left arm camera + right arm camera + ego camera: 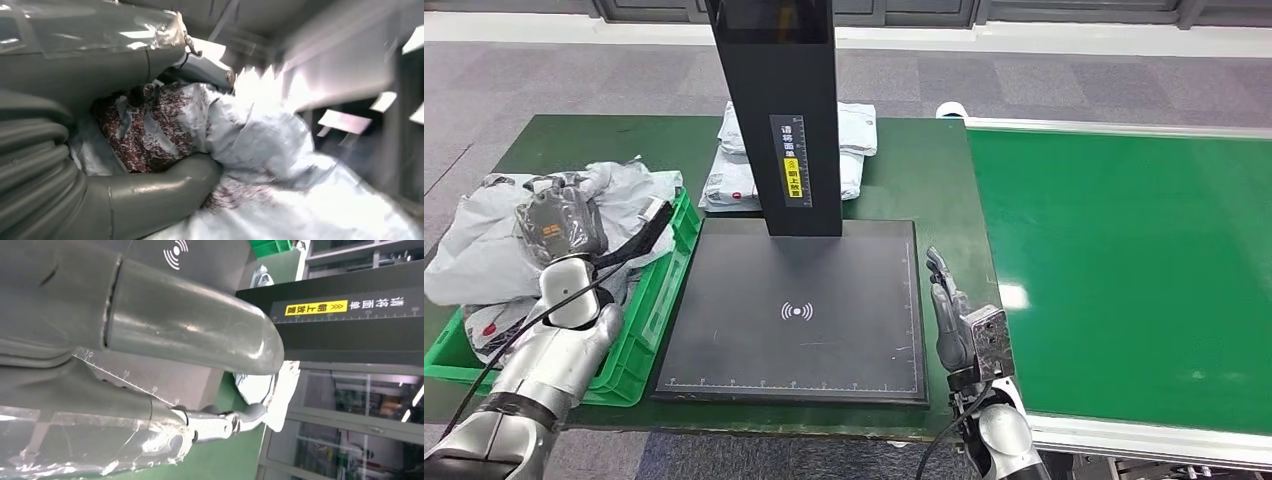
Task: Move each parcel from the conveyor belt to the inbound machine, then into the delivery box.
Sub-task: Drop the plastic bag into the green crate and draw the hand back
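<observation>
The left hand (pixel 556 232) reaches into the green crate (pixel 656 300), fingers nearly open at the crinkled white plastic parcels (pixel 250 135) on the heap there. The right hand (pixel 951 315) stands empty, fingers straight and apart, beside the flat black scanner plate (pixel 794 320), next to the smooth green belt (pixel 1124 270).

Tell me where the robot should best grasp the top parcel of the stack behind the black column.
Probably the right end of the top parcel, which sticks out past the black column. It lies flat and soft on the stack, so come from above and the right, since the column blocks the front.
</observation>
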